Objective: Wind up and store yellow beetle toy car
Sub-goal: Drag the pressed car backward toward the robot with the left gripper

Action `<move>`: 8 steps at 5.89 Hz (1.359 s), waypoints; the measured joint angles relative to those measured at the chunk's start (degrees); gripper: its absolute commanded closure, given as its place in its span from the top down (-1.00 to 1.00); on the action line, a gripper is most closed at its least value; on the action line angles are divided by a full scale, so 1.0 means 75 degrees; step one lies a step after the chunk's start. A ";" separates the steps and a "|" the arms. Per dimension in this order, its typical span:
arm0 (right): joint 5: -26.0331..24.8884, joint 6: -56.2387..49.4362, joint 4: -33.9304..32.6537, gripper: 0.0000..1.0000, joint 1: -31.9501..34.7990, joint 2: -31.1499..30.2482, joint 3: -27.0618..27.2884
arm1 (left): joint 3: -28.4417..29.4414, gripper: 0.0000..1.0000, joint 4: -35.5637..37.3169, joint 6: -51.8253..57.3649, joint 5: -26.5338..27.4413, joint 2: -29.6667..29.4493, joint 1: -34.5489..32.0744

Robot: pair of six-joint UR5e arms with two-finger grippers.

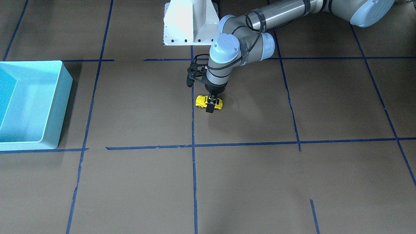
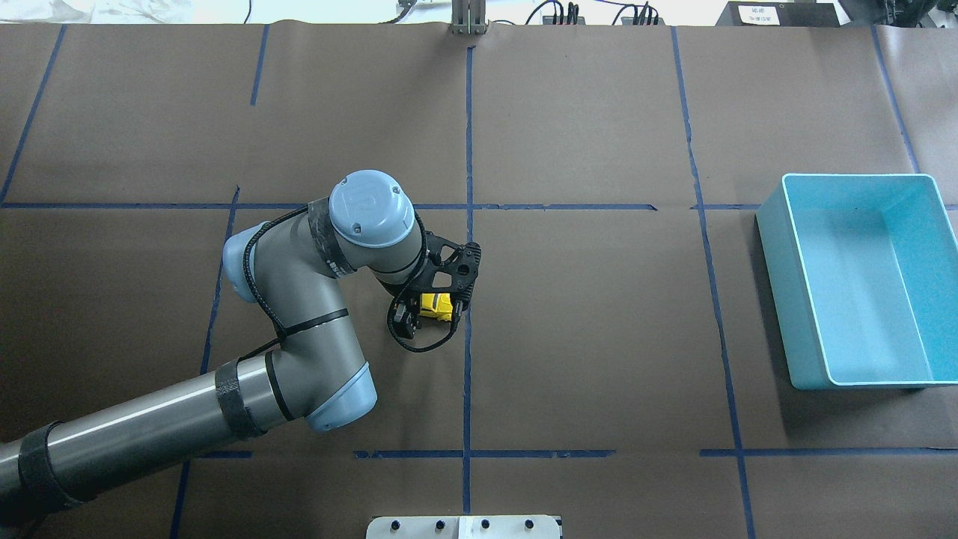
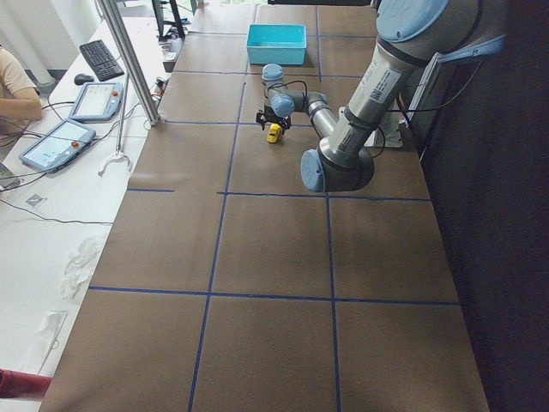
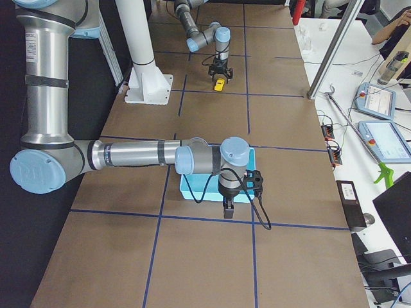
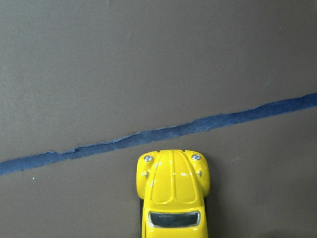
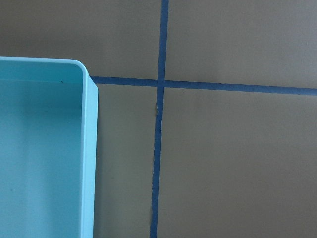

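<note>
Car (image 1: 201, 101): on table (image 1: 260, 182), well apart from bin (image 1: 60, 110). Likely light, rigid and glossy, so slippery; small wheels and wind-up spring probably delicate. Best taken across the flanks at mid-body, wheels left free to roll. Left fingers (image 1: 210, 108) wide open over car, not clamped on it. Right fingers (image 4: 227, 210) just beside bin; spread impossible to tell.

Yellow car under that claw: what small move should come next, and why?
Probably drag the yellow beetle toy car backward, away from the blue tape line, wheels pressed on the table, to wind it. The left claw straddles its middle, and its nose points at the tape. The claw is open, not clamped; close first.
</note>
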 measured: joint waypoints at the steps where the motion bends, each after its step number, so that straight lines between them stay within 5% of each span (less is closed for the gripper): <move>1: 0.0003 0.0000 0.0000 1.00 0.0005 -0.0002 0.0012 | 0.0111 0.50 -0.0018 0.0000 0.0001 -0.0087 0.0000; 2: -0.0004 0.0000 0.0000 1.00 0.0008 -0.0002 0.0009 | 0.0206 0.14 -0.0024 0.0000 -0.0002 -0.0145 0.0001; 4: -0.0008 0.0000 0.0000 1.00 0.0008 -0.0003 0.0013 | 0.0263 -0.24 -0.0010 0.0000 -0.0032 -0.0178 0.0001; 8: -0.0008 -0.0008 0.0000 1.00 0.0008 -0.0003 -0.0005 | 0.0142 -0.26 0.0044 -0.1035 -0.0065 -0.0238 0.0001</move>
